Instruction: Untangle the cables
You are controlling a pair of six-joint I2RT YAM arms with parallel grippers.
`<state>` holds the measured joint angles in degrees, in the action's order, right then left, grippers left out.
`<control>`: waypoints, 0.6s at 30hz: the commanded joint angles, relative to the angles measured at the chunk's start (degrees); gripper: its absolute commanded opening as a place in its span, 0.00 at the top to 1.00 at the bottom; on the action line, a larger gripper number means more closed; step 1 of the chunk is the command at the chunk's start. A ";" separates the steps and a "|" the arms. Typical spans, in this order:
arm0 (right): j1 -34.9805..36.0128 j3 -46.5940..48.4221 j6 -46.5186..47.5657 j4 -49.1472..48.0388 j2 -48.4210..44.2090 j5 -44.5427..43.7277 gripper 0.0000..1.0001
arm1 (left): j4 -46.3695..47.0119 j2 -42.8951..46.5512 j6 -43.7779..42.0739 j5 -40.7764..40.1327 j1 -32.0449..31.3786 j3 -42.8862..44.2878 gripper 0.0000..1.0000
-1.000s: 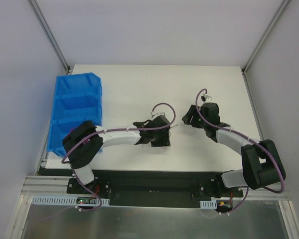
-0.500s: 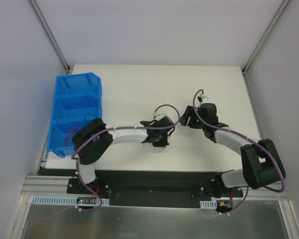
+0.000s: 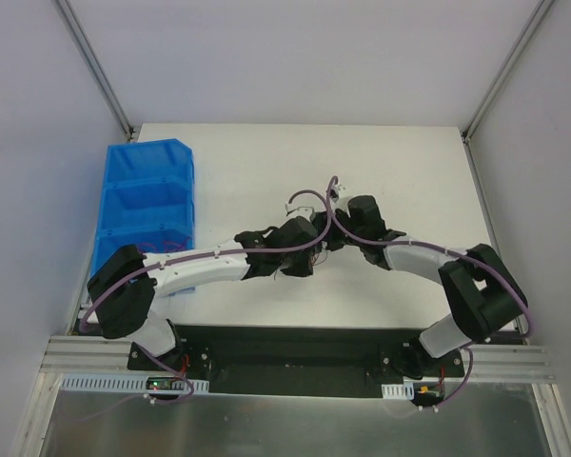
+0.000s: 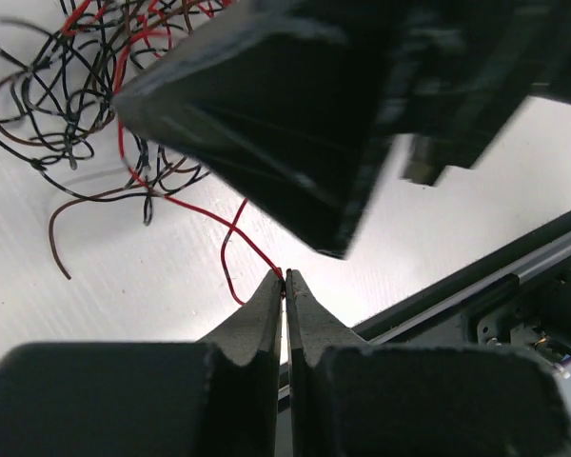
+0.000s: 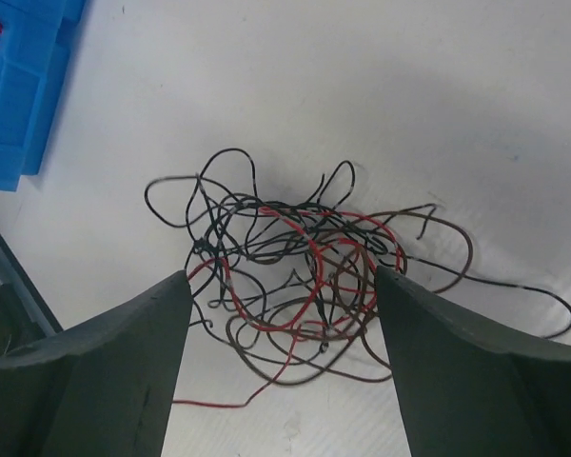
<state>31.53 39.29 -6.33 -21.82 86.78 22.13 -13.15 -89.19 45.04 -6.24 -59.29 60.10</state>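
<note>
The cables (image 5: 295, 257) are a loose tangle of thin red, black and brown wires lying on the white table. In the right wrist view my right gripper (image 5: 283, 274) hangs open just above them, one finger on each side of the tangle. My left gripper (image 4: 285, 276) is shut, its tips pinching a single red wire (image 4: 252, 249) that trails out of the tangle (image 4: 76, 114). From above, the two grippers (image 3: 305, 255) (image 3: 341, 233) meet at mid-table and hide most of the wires. The right gripper's dark body (image 4: 295, 105) fills the top of the left wrist view.
Blue stacked bins (image 3: 147, 205) stand at the table's left edge, and their corner (image 5: 19, 86) shows in the right wrist view. The table's near edge with its black rail (image 4: 514, 267) runs close behind the left gripper.
The right arm moved in to the centre. The left gripper closed on a red wire. The right gripper swung left over the tangle and opened wider.
</note>
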 commanded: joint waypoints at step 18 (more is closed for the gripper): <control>-2.86 8.09 0.18 24.46 0.41 -41.02 0.50 | -10.05 33.45 -22.09 -25.12 -0.30 10.64 1.00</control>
<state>32.51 48.99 -4.01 -0.32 92.01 -7.90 -18.90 -60.60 28.84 -21.34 -59.27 65.12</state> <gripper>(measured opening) 0.497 0.006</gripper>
